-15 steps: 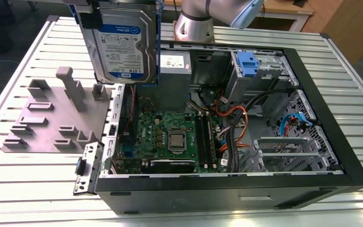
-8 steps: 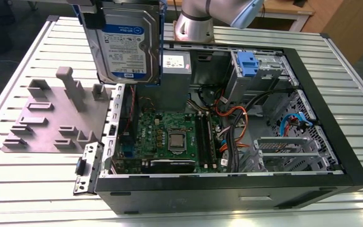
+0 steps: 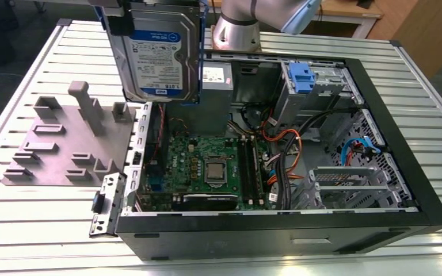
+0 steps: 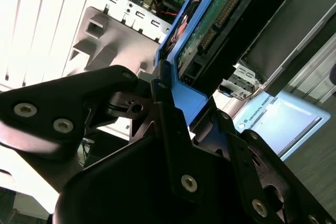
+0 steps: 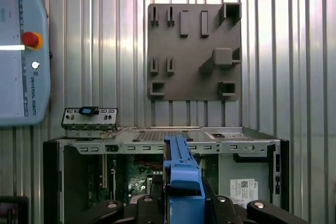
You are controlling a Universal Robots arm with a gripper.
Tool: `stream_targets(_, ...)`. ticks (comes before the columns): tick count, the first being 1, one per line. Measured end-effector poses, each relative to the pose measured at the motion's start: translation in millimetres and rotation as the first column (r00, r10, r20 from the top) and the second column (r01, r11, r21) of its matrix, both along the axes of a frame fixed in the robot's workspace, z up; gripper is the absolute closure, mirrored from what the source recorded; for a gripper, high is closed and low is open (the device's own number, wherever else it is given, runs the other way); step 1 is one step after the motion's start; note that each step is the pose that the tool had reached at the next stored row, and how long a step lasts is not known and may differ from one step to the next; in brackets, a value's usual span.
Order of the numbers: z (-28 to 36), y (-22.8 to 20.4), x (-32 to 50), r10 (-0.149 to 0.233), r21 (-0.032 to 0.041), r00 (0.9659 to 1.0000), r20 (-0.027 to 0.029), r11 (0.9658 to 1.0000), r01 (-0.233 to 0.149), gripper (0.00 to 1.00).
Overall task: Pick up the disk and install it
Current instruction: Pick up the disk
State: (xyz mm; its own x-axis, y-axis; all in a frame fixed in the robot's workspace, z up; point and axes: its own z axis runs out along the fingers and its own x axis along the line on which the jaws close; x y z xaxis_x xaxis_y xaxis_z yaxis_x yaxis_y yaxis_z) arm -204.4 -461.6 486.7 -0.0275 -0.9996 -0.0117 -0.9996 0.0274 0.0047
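The disk (image 3: 156,52) hangs upright in the air above the far corner of the open computer case (image 3: 282,227), at the exterior view's left. Its silver face and white-and-blue label turn toward the exterior camera, and a blue carrier frames its edges. In the first wrist view the carrier's blue edge (image 5: 181,174) runs straight out from my gripper (image 5: 182,205), which is shut on it from both sides. In the second wrist view the black fingers (image 4: 163,103) clamp the blue carrier (image 4: 184,95), with the disk's green circuit board (image 4: 207,19) showing beyond.
A grey fixture plate (image 3: 60,146) with upright pegs lies on the slatted metal table beside the case. Inside the case are the motherboard (image 3: 205,167), cables, a silver drive cage with a blue latch (image 3: 301,77) and a grey power supply (image 3: 217,77). A teach pendant (image 5: 21,61) lies nearby.
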Motion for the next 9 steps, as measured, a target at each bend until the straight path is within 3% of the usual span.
stream_targets(9, 0.0, 0.0, 1.1, 0.0, 0.0, 1.0, 0.0, 1.0, 0.0, 0.64)
